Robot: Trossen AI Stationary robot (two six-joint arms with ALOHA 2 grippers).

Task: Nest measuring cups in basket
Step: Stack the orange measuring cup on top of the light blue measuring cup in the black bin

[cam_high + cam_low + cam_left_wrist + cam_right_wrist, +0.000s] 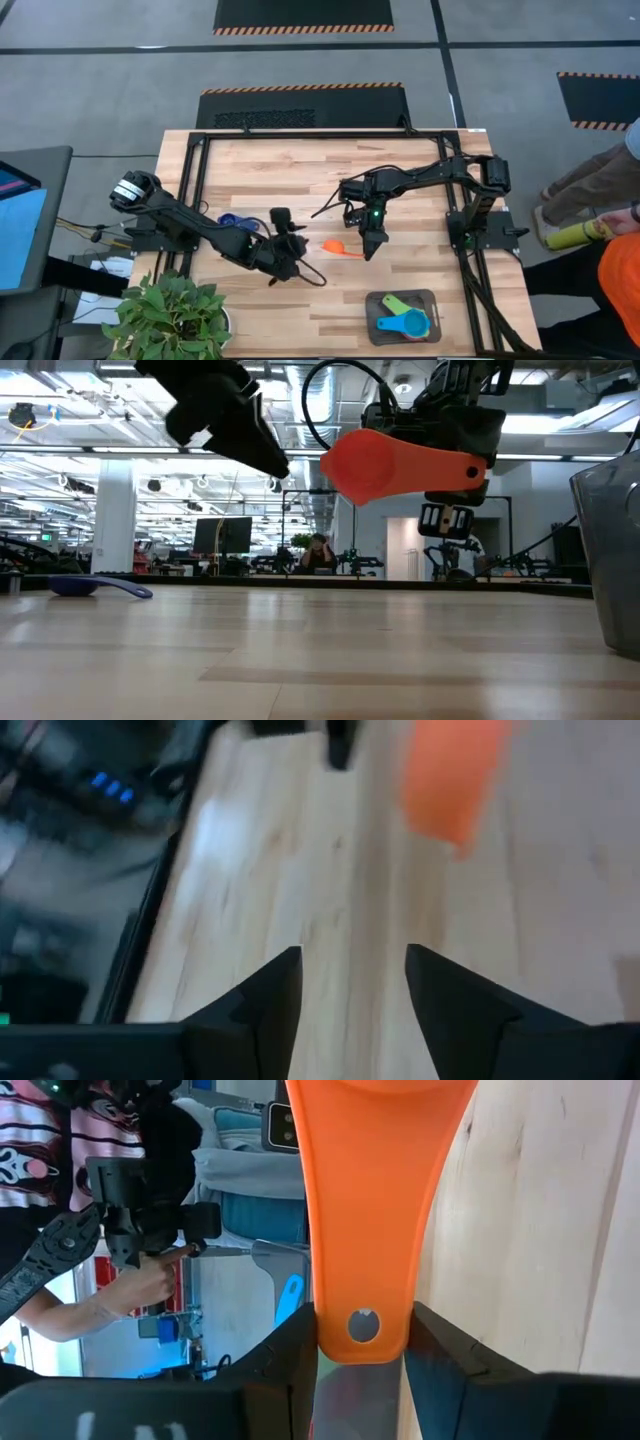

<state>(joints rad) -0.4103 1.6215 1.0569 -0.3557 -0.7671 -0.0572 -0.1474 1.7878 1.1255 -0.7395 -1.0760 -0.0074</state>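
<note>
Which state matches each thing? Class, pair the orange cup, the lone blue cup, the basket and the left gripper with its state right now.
Things:
1. orange cup
2. lone blue cup
3. basket
4. left gripper

States:
A. open, gripping nothing
B. clamped by its handle in the right gripper, raised off the table
C. lying on the table, untouched
D. has other cups inside

Pairs: 1-B, 2-C, 3-D, 4-A
</note>
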